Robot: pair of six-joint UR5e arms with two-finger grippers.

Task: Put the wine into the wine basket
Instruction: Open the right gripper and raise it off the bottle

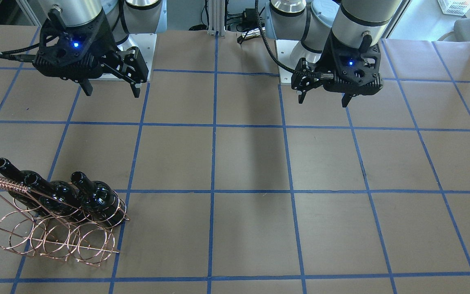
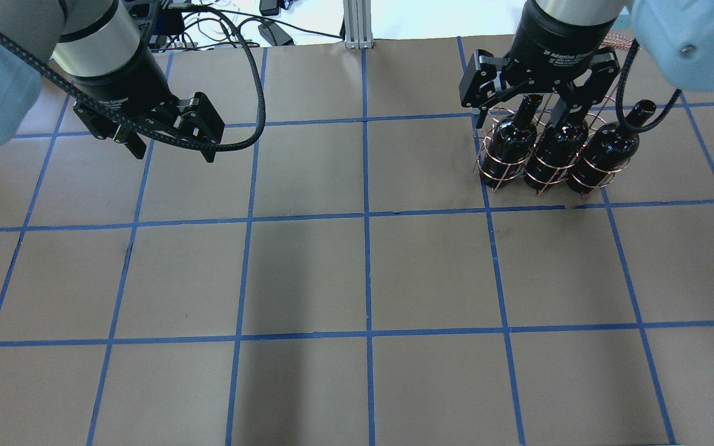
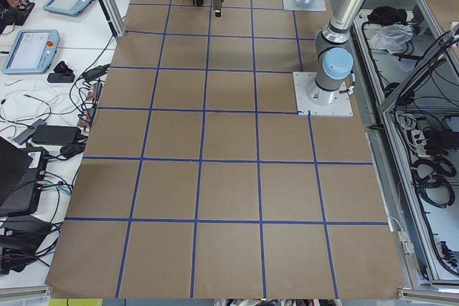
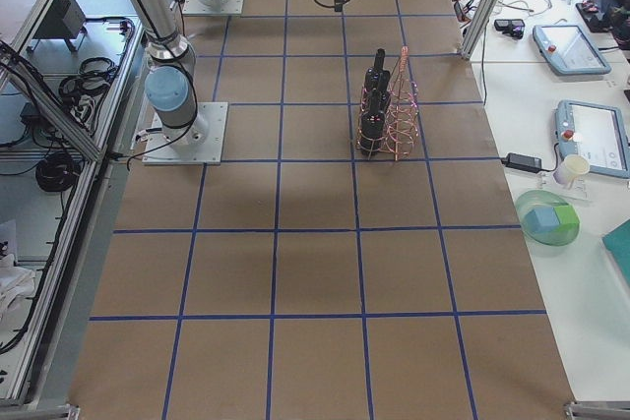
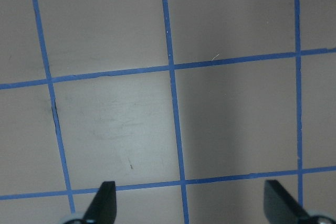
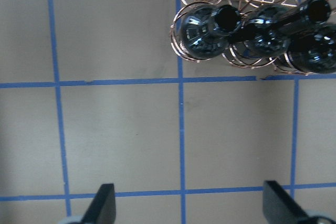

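Wine bottles stand neck-up, roughly vertical, in the wine basket. Left tool and right tool gape wide, empty.

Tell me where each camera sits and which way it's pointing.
Front-facing: across the table, facing the robot; both arms, left gripper on view's right.
Overhead: behind robot's shoulders, looking down; both arms, wine basket.
Exterior left: table's end, looking along it; both arms.
Exterior right: opposite end; both arms.
Left wrist: down; table, fingertips.
Right wrist: down; fingertips, three bottles, shared with overhead.
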